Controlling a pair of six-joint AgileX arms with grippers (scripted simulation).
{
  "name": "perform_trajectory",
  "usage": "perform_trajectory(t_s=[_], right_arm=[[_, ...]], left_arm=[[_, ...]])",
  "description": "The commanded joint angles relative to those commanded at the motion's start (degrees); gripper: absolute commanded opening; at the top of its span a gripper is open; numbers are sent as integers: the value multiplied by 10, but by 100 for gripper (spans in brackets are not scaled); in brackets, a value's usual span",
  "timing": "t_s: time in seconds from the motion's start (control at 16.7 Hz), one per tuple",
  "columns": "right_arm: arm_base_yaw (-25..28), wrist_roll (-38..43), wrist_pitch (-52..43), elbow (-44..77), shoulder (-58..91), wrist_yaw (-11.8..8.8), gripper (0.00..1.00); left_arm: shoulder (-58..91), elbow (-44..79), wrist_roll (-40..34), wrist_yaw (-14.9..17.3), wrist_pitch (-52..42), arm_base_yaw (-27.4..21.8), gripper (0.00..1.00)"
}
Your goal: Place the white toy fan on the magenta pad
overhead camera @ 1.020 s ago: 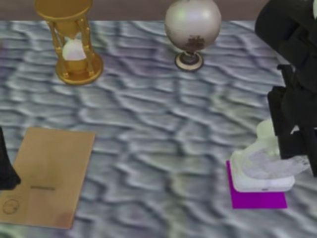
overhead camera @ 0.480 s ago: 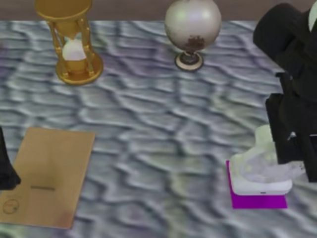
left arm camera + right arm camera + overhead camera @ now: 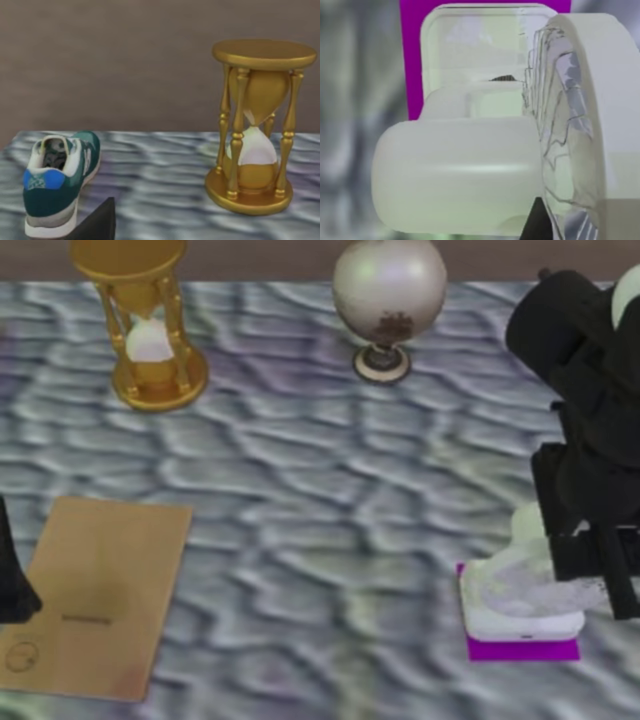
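Change: over the last second the white toy fan (image 3: 520, 590) has sunk lower over the magenta pad (image 3: 522, 649), and the right arm has drawn in above it; less of the pad shows now than a second ago.
Meaning for the task: I judge the placing step nearly done. The fan's base appears to sit on the pad or just above it; contact cannot be confirmed from above.
Fan position: at the right side of the tabletop (image 3: 330, 490), base covering most of the pad, with a magenta strip showing along the near edge and the left edge. In the right wrist view the fan (image 3: 485, 165) fills the frame, with the pad (image 3: 412, 60) behind its base.
Right tool: the right tool (image 3: 585, 560) sits over the fan's head and body. Whether its fingers are clamped or apart cannot be told; the arm hides them.
Right arm pose: reaching down from the far right edge, wrist pointing steeply down at the fan.
Left arm: parked at the left edge, beside the cardboard sheet (image 3: 100, 595); its finger state cannot be told.
Next move, as a judgement: release should wait until the base is flat on the pad.
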Motion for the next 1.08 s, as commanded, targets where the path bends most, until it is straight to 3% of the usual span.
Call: perform_trajectory(t_s=[0.72, 1.08], right_arm=[[0, 0, 0, 0, 0, 0, 98], [0, 0, 0, 0, 0, 0, 100]], left_arm=[[0, 0, 0, 0, 0, 0, 100], [0, 0, 0, 0, 0, 0, 100]])
